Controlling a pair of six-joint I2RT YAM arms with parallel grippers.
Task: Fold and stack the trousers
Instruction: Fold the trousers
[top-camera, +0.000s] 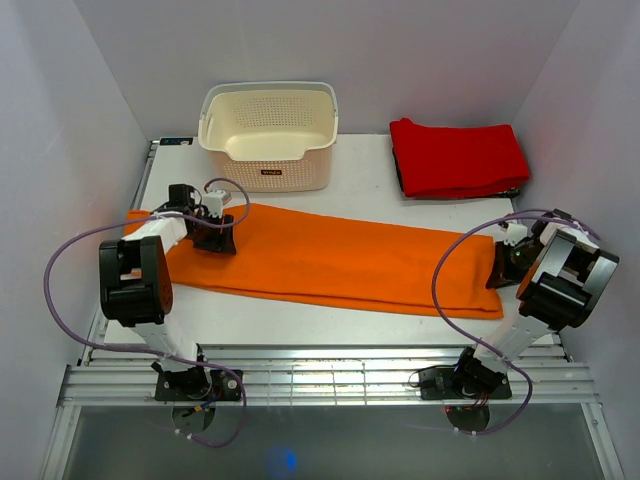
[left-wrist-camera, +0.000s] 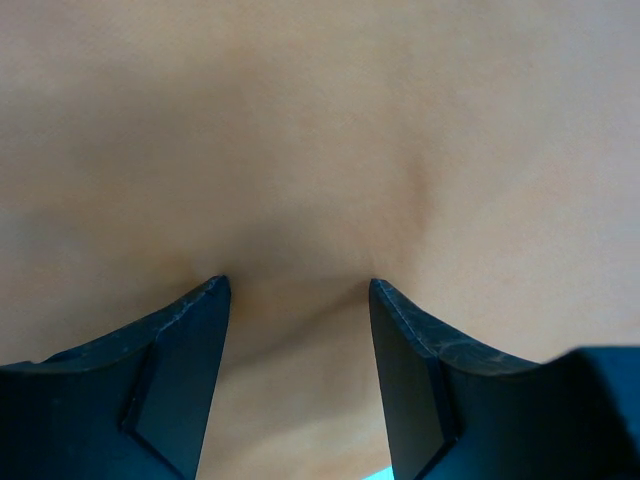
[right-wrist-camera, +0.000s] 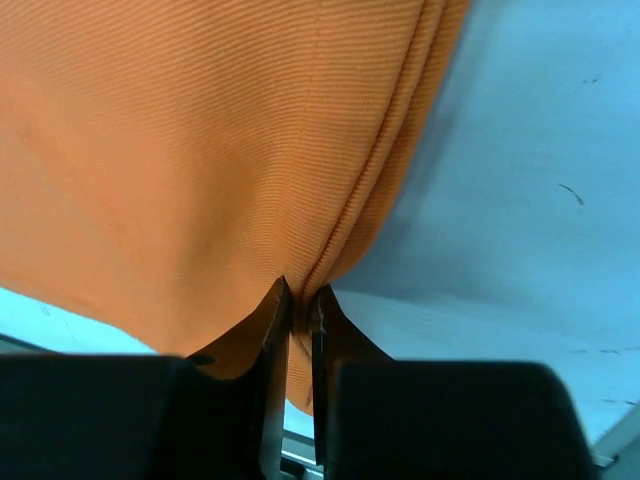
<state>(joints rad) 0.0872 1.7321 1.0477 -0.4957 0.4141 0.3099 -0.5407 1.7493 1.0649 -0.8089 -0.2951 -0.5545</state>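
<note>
Nearest the lens, at the near edge of the white table (top-camera: 350, 200): the left arm's base (top-camera: 185, 382) and the right arm's base (top-camera: 470, 380), bolted side by side to a slatted metal rail (top-camera: 330, 380), each trailing a looped purple cable (top-camera: 436, 285).

Just beyond, laid flat and slightly aslant across nearly the whole width of the table: the trousers (top-camera: 340, 262), bright orange and plain, left end farther back than the right.

Down on the left end, near the far edge of the cloth: the left gripper (top-camera: 213, 238), released. In the left wrist view, the same left gripper (left-wrist-camera: 297, 285) with black fingers (left-wrist-camera: 180, 350) spread wide, tips against the trousers (left-wrist-camera: 300, 130), a shallow crease between them, nothing clamped.

At the right end, by the table's right edge: the right gripper (top-camera: 500, 268), clenched on the trousers. In the right wrist view, the right gripper (right-wrist-camera: 298, 295) with fingers (right-wrist-camera: 272, 380) all but closed on a thin gathered fold of the trousers (right-wrist-camera: 180, 150), ribbed cloth drawn into a ridge leading away from the tips, pale table (right-wrist-camera: 520, 200) to the right.

At the back, just behind the trousers: a cream perforated basket (top-camera: 270, 165), upright, dark label on its front wall. Back right, apart from the trousers: a red folded cloth (top-camera: 455, 158).
</note>
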